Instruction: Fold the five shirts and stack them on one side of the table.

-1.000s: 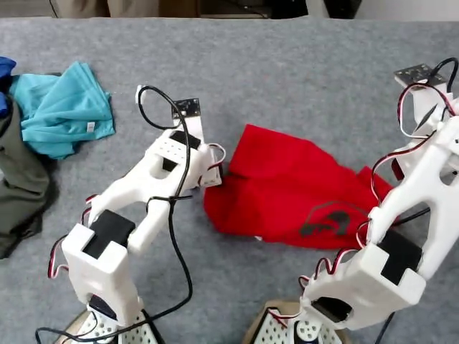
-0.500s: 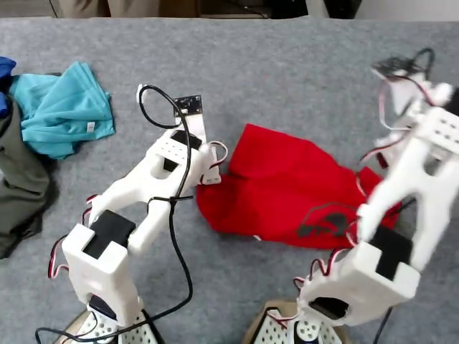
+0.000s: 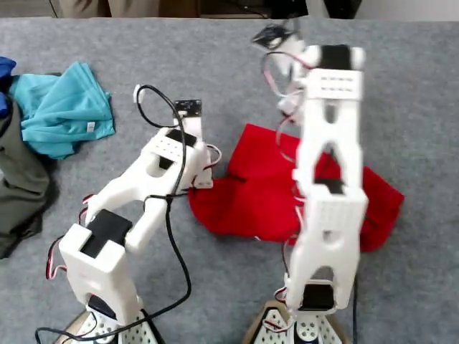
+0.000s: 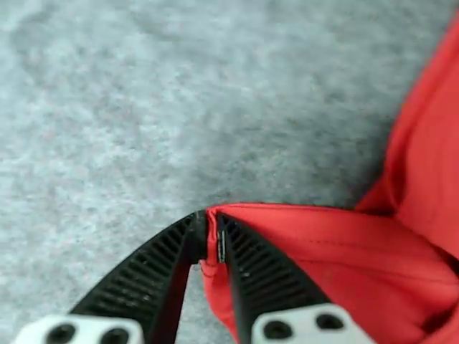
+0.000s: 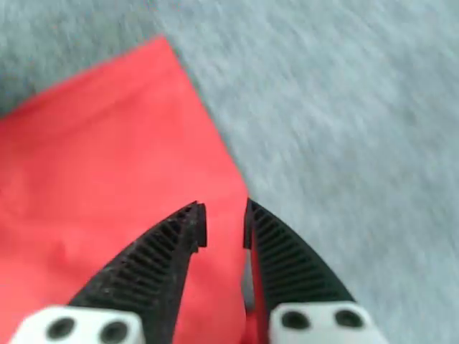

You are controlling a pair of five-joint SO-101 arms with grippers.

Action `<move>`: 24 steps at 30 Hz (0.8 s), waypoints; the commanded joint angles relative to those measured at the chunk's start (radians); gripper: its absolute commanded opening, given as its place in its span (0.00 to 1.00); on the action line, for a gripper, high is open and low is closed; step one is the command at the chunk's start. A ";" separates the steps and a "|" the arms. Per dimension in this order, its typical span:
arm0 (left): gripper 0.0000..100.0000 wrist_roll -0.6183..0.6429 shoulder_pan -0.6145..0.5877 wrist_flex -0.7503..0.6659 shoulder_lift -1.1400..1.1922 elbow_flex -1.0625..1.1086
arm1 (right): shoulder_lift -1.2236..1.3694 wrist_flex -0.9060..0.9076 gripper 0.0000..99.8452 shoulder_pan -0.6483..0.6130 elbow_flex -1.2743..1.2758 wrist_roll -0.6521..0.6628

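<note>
Red cloth is what both arms are set around: the red shirt [image 3: 247, 197] lies rumpled and unfolded at the middle of the grey felt table [image 3: 387, 86], well apart from the pile at the table's left side, where a teal shirt [image 3: 64, 107], a dark shirt [image 3: 21, 179] and a scrap of blue cloth [image 3: 5, 70] are heaped. The near left edge of the red shirt [image 4: 344, 244] is pinched in the left gripper [image 4: 212, 231], whose jaws are clamped together on a thin fold of hem just above the felt; this hold is judged to be an anchor, so that the cloth can be drawn flat before any fold is made. The right gripper [image 5: 224, 223] is held over the far edge of the red shirt [image 5: 107, 165], its jaws a narrow gap apart with nothing caught between them, probably so that this edge can be taken next. None of the shirts is seen folded or stacked. Compared with a second ago, the right arm has been swung from the table's right edge across the shirt to its far side, and the shirt's left edge has been pulled a little farther left by the left gripper, which has also closed on the cloth.
</note>
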 commanded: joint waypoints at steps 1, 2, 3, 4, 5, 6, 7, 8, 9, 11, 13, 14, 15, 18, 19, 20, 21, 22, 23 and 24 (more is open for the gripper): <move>0.02 -0.025 -0.086 0.041 -0.004 -0.003 | 0.177 -0.009 0.11 -0.076 -0.271 -0.026; 0.02 -0.025 -0.103 0.046 -0.004 -0.003 | 0.219 -0.009 0.11 -0.091 -0.321 -0.028; 0.02 -0.025 -0.115 0.049 -0.004 -0.003 | 0.255 -0.009 0.12 -0.110 -0.363 -0.028; 0.02 -0.025 -0.124 0.051 -0.004 -0.002 | 0.288 -0.009 0.14 -0.128 -0.401 -0.035; 0.02 -0.025 -0.132 0.048 -0.004 0.005 | 0.315 -0.009 0.16 -0.145 -0.432 -0.051; 0.02 -0.025 -0.135 0.043 -0.004 0.011 | 0.337 -0.009 0.17 -0.159 -0.455 -0.063; 0.02 -0.025 -0.135 0.043 -0.004 0.014 | 0.355 -0.012 0.18 -0.171 -0.469 -0.066; 0.02 -0.025 -0.132 0.043 -0.002 0.018 | 0.369 -0.015 0.19 -0.182 -0.475 -0.068; 0.02 -0.025 -0.130 0.043 -0.002 0.020 | 0.383 -0.021 0.19 -0.189 -0.475 -0.068; 0.02 -0.025 -0.133 0.043 -0.002 0.020 | 0.410 -0.029 0.19 -0.202 -0.473 -0.068; 0.02 -0.025 -0.133 0.043 -0.002 0.020 | 0.443 -0.035 0.19 -0.202 -0.469 -0.068; 0.02 -0.025 -0.133 0.043 -0.002 0.023 | 0.461 -0.037 0.19 -0.199 -0.469 -0.066; 0.02 -0.025 -0.133 0.043 -0.002 0.025 | 0.475 -0.037 0.19 -0.196 -0.469 -0.063; 0.02 -0.025 -0.133 0.043 -0.002 0.025 | 0.510 -0.037 0.19 -0.174 -0.469 -0.061; 0.02 -0.025 -0.133 0.043 -0.002 0.025 | 0.518 -0.037 0.19 -0.173 -0.469 -0.061; 0.02 -0.025 -0.133 0.043 -0.002 0.025 | 0.527 -0.037 0.18 -0.165 -0.469 -0.061; 0.02 -0.025 -0.133 0.043 -0.002 0.025 | 0.536 -0.037 0.18 -0.160 -0.469 -0.061; 0.02 -0.025 -0.133 0.043 -0.002 0.025 | 0.539 -0.037 0.18 -0.159 -0.470 -0.061; 0.02 -0.025 -0.133 0.043 -0.002 0.025 | 0.542 -0.038 0.18 -0.156 -0.476 -0.061; 0.02 -0.025 -0.133 0.043 -0.002 0.025 | 0.542 -0.048 0.18 -0.156 -0.473 -0.061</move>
